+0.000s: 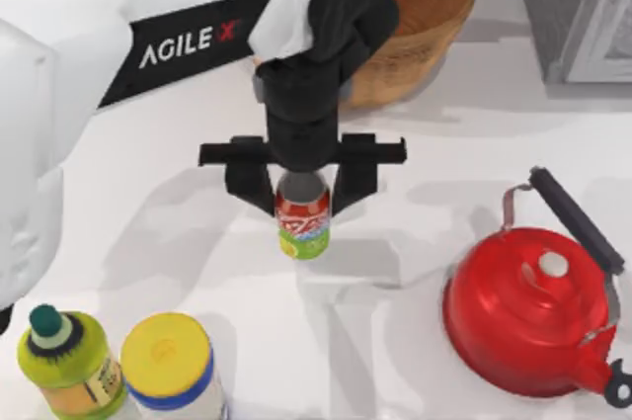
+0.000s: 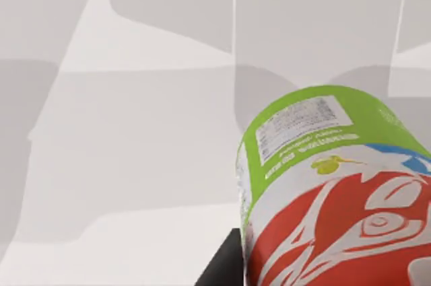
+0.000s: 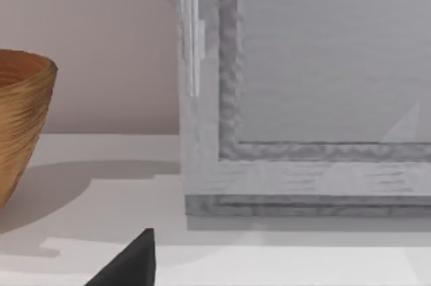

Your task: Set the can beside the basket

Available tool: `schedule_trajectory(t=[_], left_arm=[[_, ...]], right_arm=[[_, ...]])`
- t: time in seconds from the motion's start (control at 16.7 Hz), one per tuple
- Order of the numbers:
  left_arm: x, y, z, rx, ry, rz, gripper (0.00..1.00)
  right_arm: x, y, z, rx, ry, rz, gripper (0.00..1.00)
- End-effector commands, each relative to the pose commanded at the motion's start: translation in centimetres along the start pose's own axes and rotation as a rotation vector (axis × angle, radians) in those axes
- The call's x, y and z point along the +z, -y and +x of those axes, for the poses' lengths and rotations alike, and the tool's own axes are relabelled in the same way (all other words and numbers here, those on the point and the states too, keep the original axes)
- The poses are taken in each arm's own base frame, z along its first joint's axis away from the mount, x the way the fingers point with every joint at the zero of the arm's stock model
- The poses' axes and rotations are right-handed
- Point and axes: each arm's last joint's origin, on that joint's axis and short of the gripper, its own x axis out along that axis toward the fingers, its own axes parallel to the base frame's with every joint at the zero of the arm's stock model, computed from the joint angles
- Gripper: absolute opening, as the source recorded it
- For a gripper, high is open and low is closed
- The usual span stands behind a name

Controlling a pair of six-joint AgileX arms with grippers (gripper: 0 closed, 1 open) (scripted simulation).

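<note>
My left arm [image 1: 148,35] takes up most of the top view's upper left, a white casing with a black panel that reads "AGILE" in white letters with a red "X". It reaches across the white table [image 1: 148,242] and partly covers the basket [image 1: 425,15], a woven tan bowl at the far middle whose left side is hidden behind the arm's wrist and whose top is cut off by the edge.

To the right stands a red kettle [image 1: 533,326] with a black handle. A grey framed panel [image 1: 583,15] sits at the far right corner, cut off.

At the near left are a yellow-lidded jar [image 1: 170,366] and a green bottle [image 1: 64,361] with a dark cap, both cropped; their labels are too small for me to read.

My left claw [image 1: 301,198] is pinching the can [image 1: 302,222] near the table's middle, in front of the basket and apart from it. The can's red body has white lettering I cannot make out; in the left wrist view its lime-green end carries a small printed panel, illegible.

My right claw [image 3: 128,262] shows as a dark tip, and I cannot tell its state.
</note>
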Motion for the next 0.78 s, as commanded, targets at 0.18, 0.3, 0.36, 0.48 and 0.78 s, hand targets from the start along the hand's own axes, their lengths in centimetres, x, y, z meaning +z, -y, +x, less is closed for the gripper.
schedule_trajectory(t=[0.18, 0.3, 0.36, 0.48, 0.78], left_arm=[[-0.03, 0.08, 0.33, -0.001, 0.002, 0.0, 0.0], [-0.03, 0.08, 0.33, -0.001, 0.002, 0.0, 0.0], [-0.03, 0.08, 0.33, -0.001, 0.002, 0.0, 0.08], [-0.03, 0.08, 0.33, -0.001, 0.002, 0.0, 0.23], [-0.03, 0.08, 0.33, -0.001, 0.002, 0.0, 0.6]], right_arm=[[0.0, 0.0, 0.0, 0.0, 0.0, 0.0, 1.0], [0.0, 0.0, 0.0, 0.0, 0.0, 0.0, 1.0], [0.0, 0.0, 0.0, 0.0, 0.0, 0.0, 1.0], [0.0, 0.0, 0.0, 0.0, 0.0, 0.0, 1.0], [0.0, 0.0, 0.0, 0.0, 0.0, 0.0, 1.0]])
